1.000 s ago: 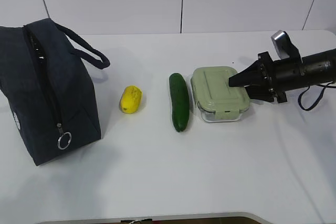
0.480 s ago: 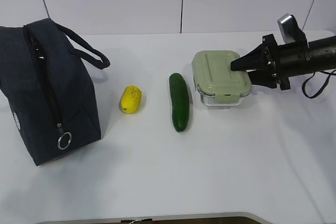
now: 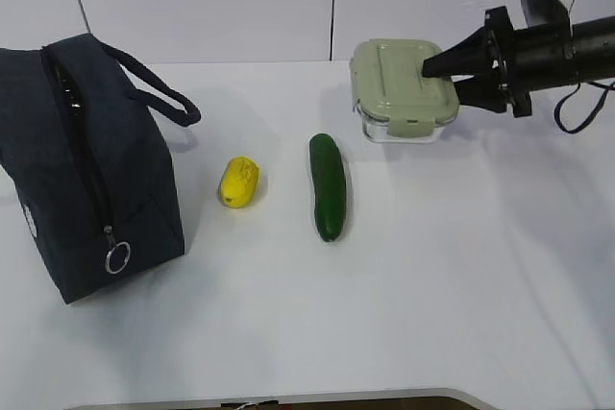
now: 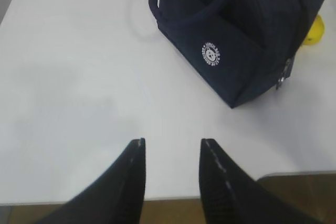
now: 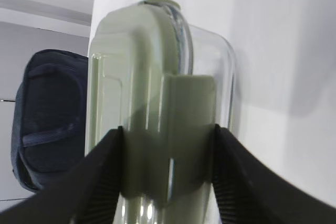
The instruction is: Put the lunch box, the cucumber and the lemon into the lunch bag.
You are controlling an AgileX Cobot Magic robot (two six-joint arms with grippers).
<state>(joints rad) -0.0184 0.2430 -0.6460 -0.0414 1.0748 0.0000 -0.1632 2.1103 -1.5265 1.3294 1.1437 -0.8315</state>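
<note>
A: What just changed?

B: The right gripper (image 3: pixel 430 66) has lifted the clear glass lunch box with the pale green lid (image 3: pixel 402 89) off the white counter (image 3: pixel 432 276). A second ago it sat beside the long dark green cucumber (image 3: pixel 328 185). Now it hangs higher and farther back, pinched at one short end.

A: So the first thing is on its way?

B: I think so. But the big dark navy lunch bag (image 3: pixel 85 162) is far to the left, and its zipper looks open. The small yellow lemon (image 3: pixel 239 181) and the cucumber have not moved.

A: What do the wrist cameras show?

B: The right one shows fingers (image 5: pixel 102 182) clamping the lid latch. The left one shows the left gripper (image 4: pixel 170 148) empty, fingers apart, near the bag's white round logo (image 4: pixel 210 54).
</note>
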